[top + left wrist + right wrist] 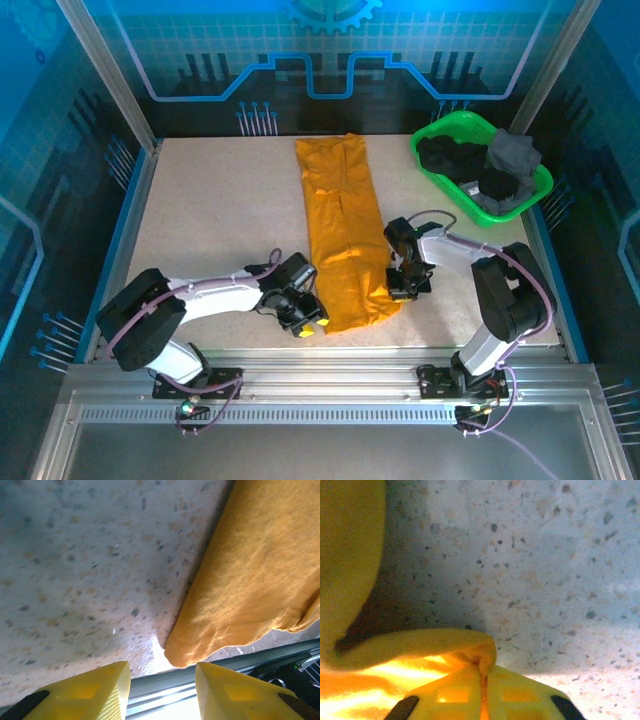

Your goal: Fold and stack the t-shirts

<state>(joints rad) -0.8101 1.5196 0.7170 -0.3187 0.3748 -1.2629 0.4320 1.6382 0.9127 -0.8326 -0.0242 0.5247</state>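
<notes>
Orange t-shirt point(343, 235), one, right jaws clamped on its edge, left jaws apart

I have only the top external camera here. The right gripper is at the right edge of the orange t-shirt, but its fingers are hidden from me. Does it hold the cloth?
Observer: Yes. In the right wrist view the right gripper is shut on a raised fold of the orange t-shirt.
Operator: And the left gripper, does it hold something too?
Observer: No. In the left wrist view the left gripper is open. The shirt's near corner lies on the table just ahead of the gap between the fingers, and it is not gripped.
</notes>
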